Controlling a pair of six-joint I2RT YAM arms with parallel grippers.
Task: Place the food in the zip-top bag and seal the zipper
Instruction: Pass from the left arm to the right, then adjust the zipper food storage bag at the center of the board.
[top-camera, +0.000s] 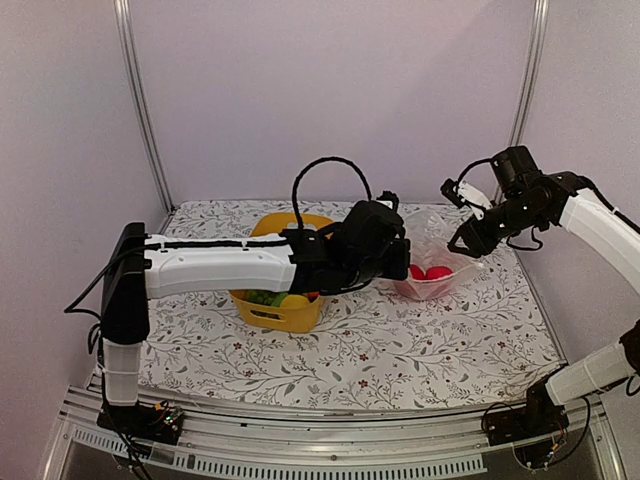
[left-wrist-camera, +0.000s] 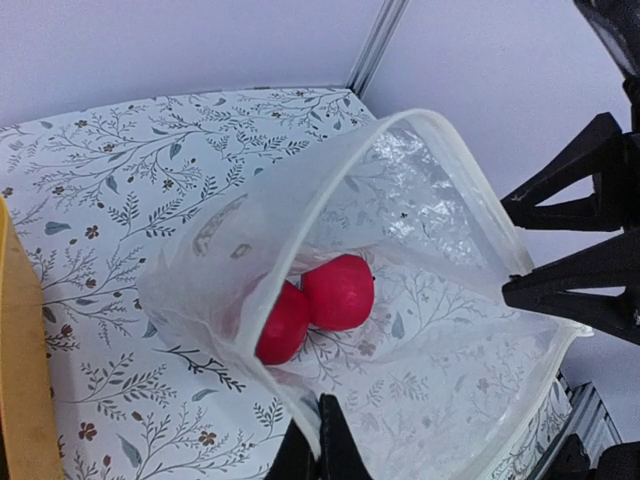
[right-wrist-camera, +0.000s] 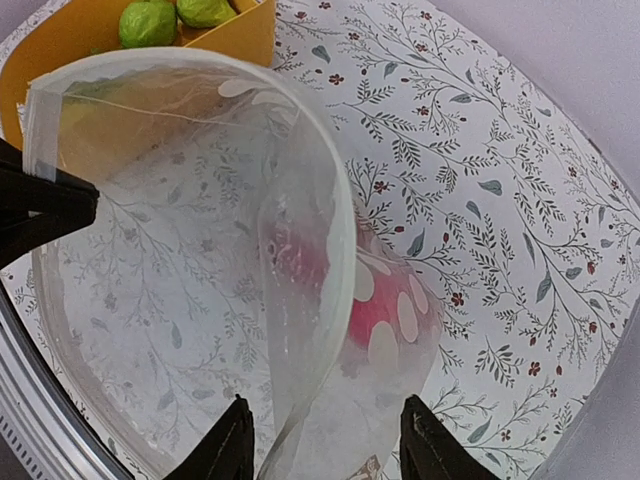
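The clear zip-top bag (top-camera: 430, 235) lies open on the patterned cloth at the right. Two red toy fruits (top-camera: 430, 272) sit inside it; they also show in the left wrist view (left-wrist-camera: 338, 292) and, through the plastic, in the right wrist view (right-wrist-camera: 385, 300). My left gripper (left-wrist-camera: 322, 440) is shut on the bag's near rim, where the zipper strip (left-wrist-camera: 470, 170) runs. My right gripper (right-wrist-camera: 325, 450) is open, with the opposite rim of the bag (right-wrist-camera: 180, 250) passing between its fingers (right-wrist-camera: 230, 445). Green toy food (right-wrist-camera: 148, 22) lies in the yellow basket.
The yellow basket (top-camera: 285, 315) stands just left of the bag, under my left arm, with green and yellow pieces (top-camera: 262, 297) in it. The left gripper (top-camera: 403, 258) and right gripper (top-camera: 468, 243) face each other across the bag. White walls enclose the table.
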